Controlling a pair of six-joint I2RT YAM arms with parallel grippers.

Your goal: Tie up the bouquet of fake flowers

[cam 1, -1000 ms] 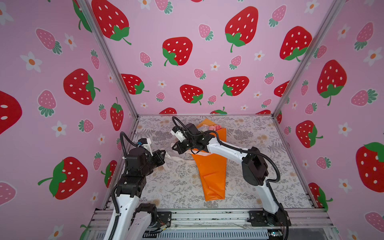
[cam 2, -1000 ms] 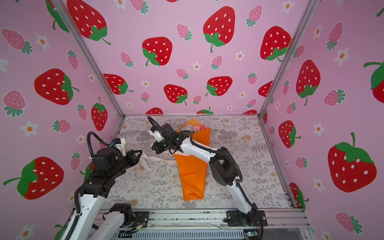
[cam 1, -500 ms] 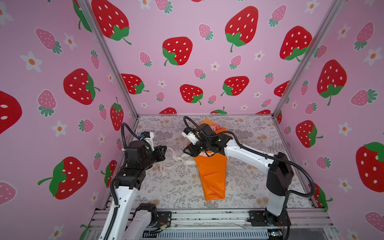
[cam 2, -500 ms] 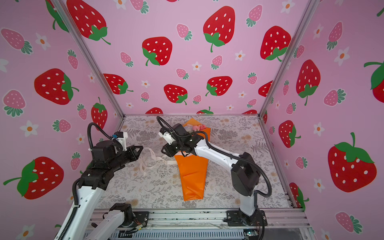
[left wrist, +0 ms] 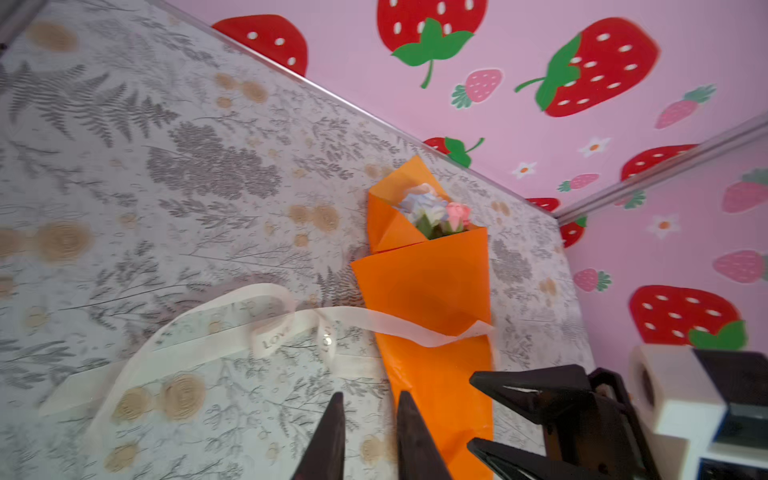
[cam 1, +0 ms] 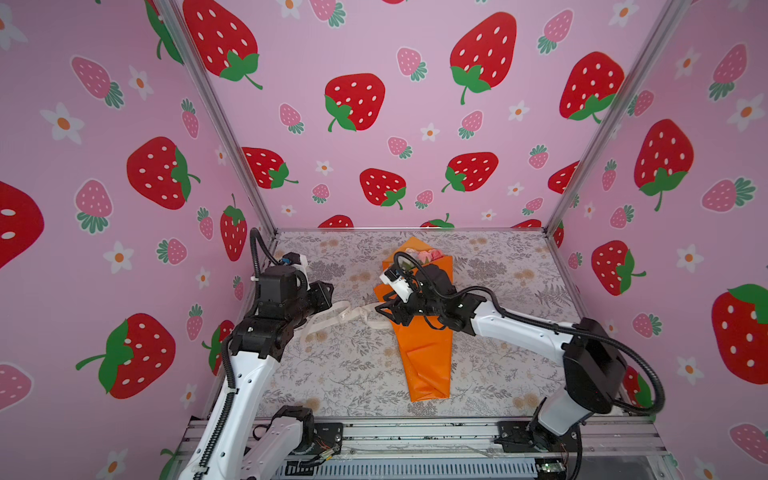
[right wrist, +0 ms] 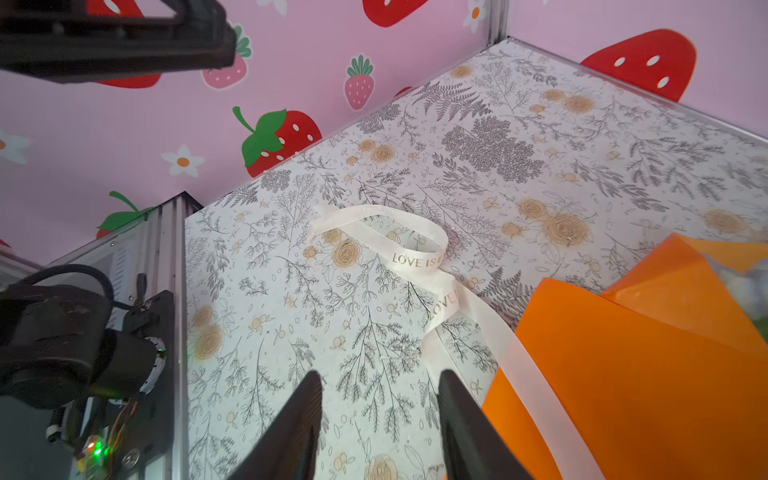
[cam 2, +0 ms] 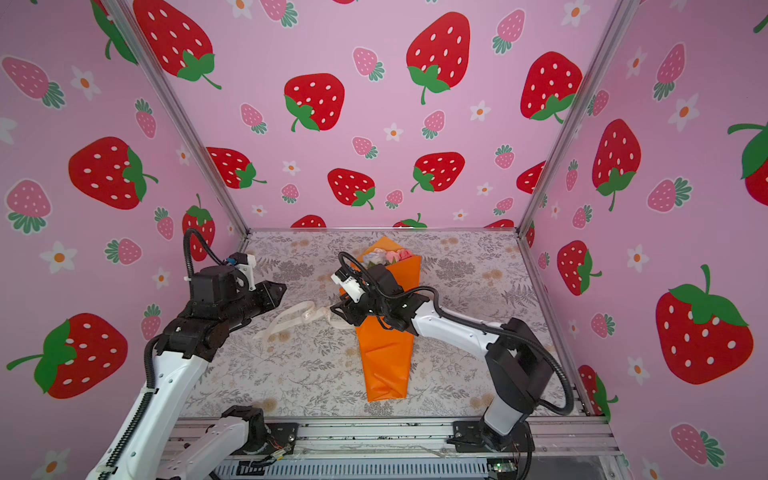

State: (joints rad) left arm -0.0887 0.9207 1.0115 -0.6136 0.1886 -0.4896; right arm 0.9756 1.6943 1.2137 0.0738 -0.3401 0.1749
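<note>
The bouquet of fake flowers (cam 1: 426, 357) (cam 2: 384, 361) lies mid-table in orange wrapping paper, with white and pink blooms (left wrist: 436, 212) at its far end. A cream ribbon (cam 1: 340, 316) (left wrist: 266, 328) printed "LOVE" crosses the wrap's waist and trails in loose loops to the left (right wrist: 415, 262). My left gripper (cam 1: 330, 289) (left wrist: 372, 395) hangs above the ribbon's left loops, slightly open, nothing between its fingers. My right gripper (cam 1: 380, 302) (right wrist: 380, 374) hovers at the bouquet's left edge over the ribbon, open and empty.
Pink strawberry-print walls (cam 1: 374, 124) close the table on three sides, with metal corner posts (cam 1: 220, 124). The floral tabletop (cam 1: 519, 353) runs to a metal rail (cam 1: 415, 432) at the front, where both arm bases are mounted.
Both grippers have opened and let go of the ribbon, which now lies slack on the table. The right arm has drawn back toward the bouquet, and the left gripper has risen slightly.
</note>
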